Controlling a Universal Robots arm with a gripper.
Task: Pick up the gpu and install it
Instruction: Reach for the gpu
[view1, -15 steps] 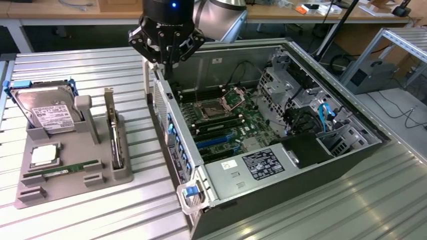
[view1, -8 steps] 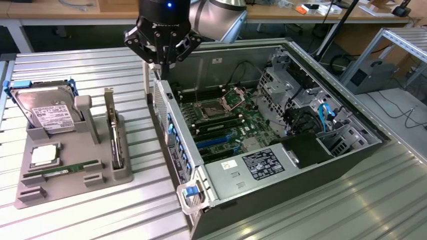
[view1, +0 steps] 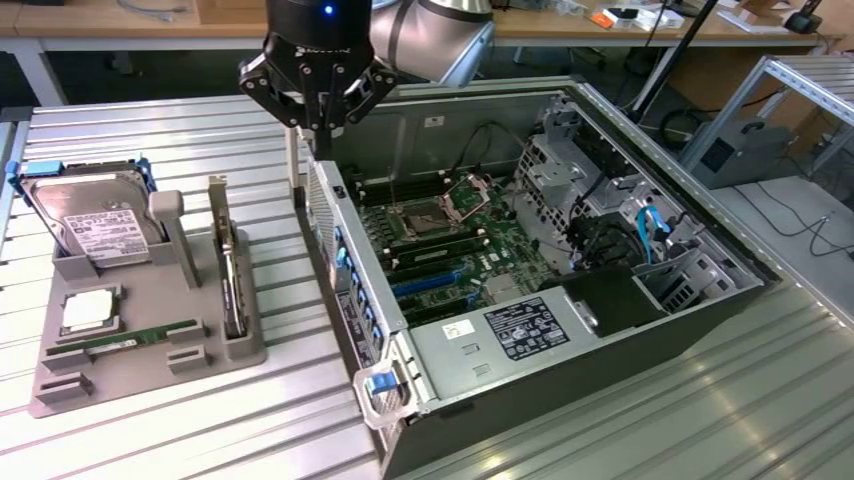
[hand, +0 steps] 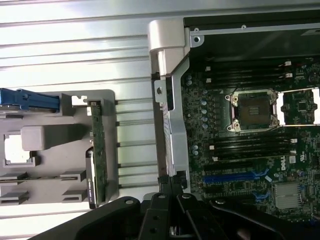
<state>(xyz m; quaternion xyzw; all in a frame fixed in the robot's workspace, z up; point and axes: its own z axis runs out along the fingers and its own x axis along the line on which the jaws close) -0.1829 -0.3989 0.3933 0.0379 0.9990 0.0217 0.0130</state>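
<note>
**While the gpu stands in its tray, the fingers sit closed over the case wall**

If you start at the near end of the ribbed metal table (view1: 200, 440), you meet the open computer case (view1: 461, 365) lying on its side, a blue latch (view1: 380, 382) at its closest corner. Just to the exterior view's left of it sits the grey tray (view1: 134, 372), apart from the case. On the tray's near part you can pick out the narrow green memory stick (view1: 127, 340) standing on its long edge and, just behind it, a square processor chip (view1: 87, 312).

Your target, the gpu (view1: 231, 280), stands on its long edge in a slot along the tray side nearest the case. Nothing is touching it. The wrist view gives you the same card edge-on (hand: 98, 155), seated in the tray (hand: 65, 150) with bare table slats between it and the case wall.

Farther back on the tray, the silver hard drive (view1: 96, 230) leans upright in its blue bracket (view1: 20, 180). Inside the case you see the motherboard (view1: 441, 240) with its open processor socket (view1: 434, 212) and a blue expansion slot (view1: 427, 283) nearer the front; both show from the wrist as well, socket (hand: 252, 111) and slot (hand: 232, 177).

Beyond that, the gripper (view1: 318, 128) hangs over the far end of the case wall that faces the tray. Its fingers are drawn together with nothing between them, well clear of the gpu. From the wrist view the closed gripper (hand: 173, 205) lines up along that same silver wall.
</note>
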